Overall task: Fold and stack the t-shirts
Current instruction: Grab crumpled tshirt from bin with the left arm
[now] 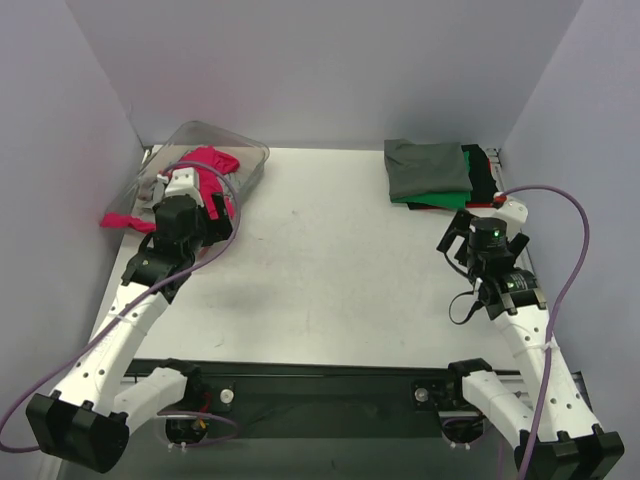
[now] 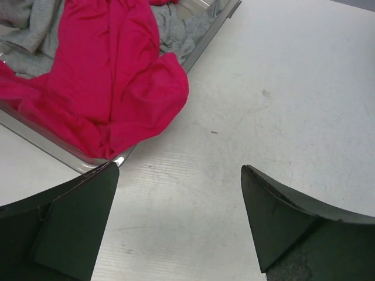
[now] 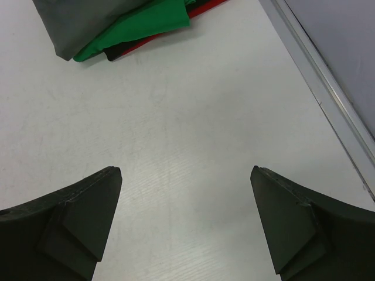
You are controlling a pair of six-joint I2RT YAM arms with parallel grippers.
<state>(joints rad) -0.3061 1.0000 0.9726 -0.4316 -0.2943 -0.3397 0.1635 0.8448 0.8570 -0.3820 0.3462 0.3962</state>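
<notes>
A magenta-red t-shirt [image 1: 207, 170] lies crumpled in the clear plastic bin [image 1: 243, 156] at the back left and hangs over its near rim [image 2: 111, 88]. A light grey shirt [image 2: 35, 26] lies under it in the bin. A folded stack at the back right has a dark grey shirt [image 1: 427, 166] on top, with green [image 3: 140, 26], black and red shirts below. My left gripper [image 2: 179, 170] is open and empty, just in front of the bin over bare table. My right gripper [image 3: 186, 170] is open and empty, in front of the stack.
The white table [image 1: 330, 260] is walled on three sides. A metal rail [image 3: 328, 88] runs along its right edge. Purple cables loop off both arms.
</notes>
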